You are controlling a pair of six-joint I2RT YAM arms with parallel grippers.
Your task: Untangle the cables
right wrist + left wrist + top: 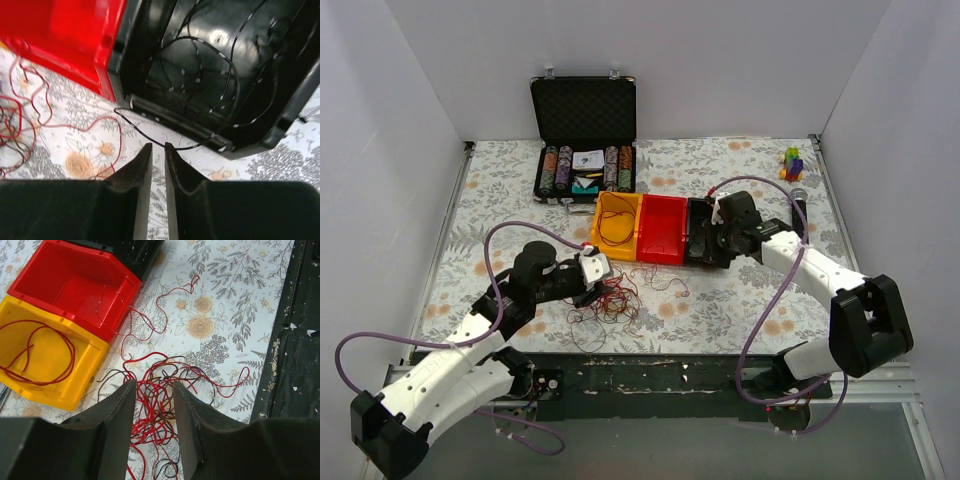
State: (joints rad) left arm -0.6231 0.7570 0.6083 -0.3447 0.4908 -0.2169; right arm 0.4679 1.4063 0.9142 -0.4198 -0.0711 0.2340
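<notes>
Left of the red bin (70, 280) and nearer the arm bases, the cables (170, 367) lie on the bench (235, 300) in a loose nest of red, orange and dark brown strands. Long red loops stray from it toward the red bin's front corner. The left claw (153, 385) hangs right over this nest, its jaws partly open. Strands show in the gap below it, but nothing looks pinched.

The yellow bin (85, 365) touches the red bin's left side, and one red cable (73, 356) lies coiled in it. The red bin itself looks almost bare.

The black bin (280, 125) touches the red bin's right side. A black cable (237, 87) is looped inside it, with one bend spilling over the front lip onto the bench. The right claw (158, 147) hovers just off that lip, its jaws a narrow slit apart and holding nothing.

The step in hand seems to be getting the black cable's overhanging bend into the black bin with the right claw. To draw the next strand out of the nest well, the left claw should probably drop onto a single outlying loop rather than the dense middle, where it would close on several wires at once. It should then shut fully, since the wires are hair-thin and likely to slip. A slow lift away from the red bin would let crossings slide free. A snatch would likely tighten them or drag the whole nest along. The right claw could come over and pin the rest.
</notes>
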